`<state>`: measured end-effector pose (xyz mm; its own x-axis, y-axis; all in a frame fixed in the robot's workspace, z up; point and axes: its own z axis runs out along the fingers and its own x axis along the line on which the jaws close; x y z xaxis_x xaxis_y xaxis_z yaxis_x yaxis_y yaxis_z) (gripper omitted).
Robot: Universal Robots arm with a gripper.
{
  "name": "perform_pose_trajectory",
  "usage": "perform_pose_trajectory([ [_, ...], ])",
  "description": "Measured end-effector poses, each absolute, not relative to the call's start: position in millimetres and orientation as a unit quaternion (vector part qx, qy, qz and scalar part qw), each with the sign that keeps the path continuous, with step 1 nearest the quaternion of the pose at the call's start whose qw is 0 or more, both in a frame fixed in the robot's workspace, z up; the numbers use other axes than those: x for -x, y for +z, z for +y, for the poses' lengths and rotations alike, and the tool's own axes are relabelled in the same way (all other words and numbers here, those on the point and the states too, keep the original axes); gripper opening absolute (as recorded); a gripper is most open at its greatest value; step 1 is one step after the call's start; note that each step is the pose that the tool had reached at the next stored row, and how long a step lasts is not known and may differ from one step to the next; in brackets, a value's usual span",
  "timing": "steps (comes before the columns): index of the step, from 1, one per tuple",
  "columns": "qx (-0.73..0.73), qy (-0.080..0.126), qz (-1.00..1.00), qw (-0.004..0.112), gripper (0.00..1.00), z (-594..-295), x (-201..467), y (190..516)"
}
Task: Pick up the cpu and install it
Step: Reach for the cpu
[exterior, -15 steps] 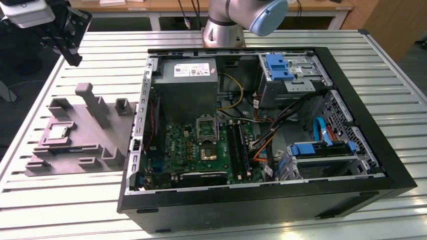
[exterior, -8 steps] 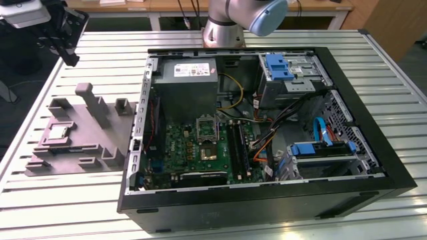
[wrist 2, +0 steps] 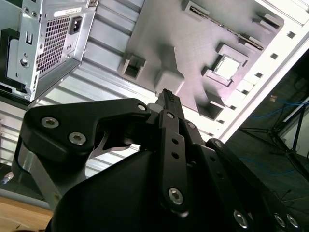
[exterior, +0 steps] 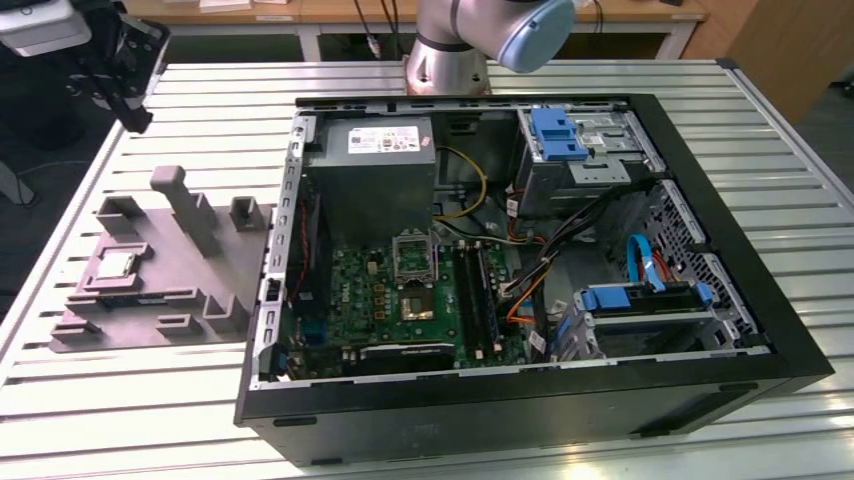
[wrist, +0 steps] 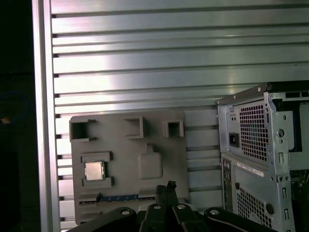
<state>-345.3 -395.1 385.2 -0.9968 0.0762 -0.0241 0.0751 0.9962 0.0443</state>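
Hangs well apart from the cpu (wrist: 94, 170) in the grey moulded tray (wrist: 164, 159) near the table (wrist: 145, 58) edge, claw (wrist: 165, 187) clenched on nothing; could jab chip or tray posts if lowered unopened or off-centre.

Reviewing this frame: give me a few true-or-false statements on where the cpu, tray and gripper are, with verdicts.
1. The cpu lies in a pocket of the grey tray. True.
2. The gripper holds the cpu. False: it is apart from the cpu, above the tray.
3. The computer case lies open on its side. True.
4. The tray stands inside the case. False: it rests on the slatted table, beside the case on the exterior view's left.
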Motion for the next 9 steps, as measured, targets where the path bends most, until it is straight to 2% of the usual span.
perform_pose_trajectory([
  [9,-0.038,0.022,0.999,0.013,0.11,-395.1,355.4,385.0],
])
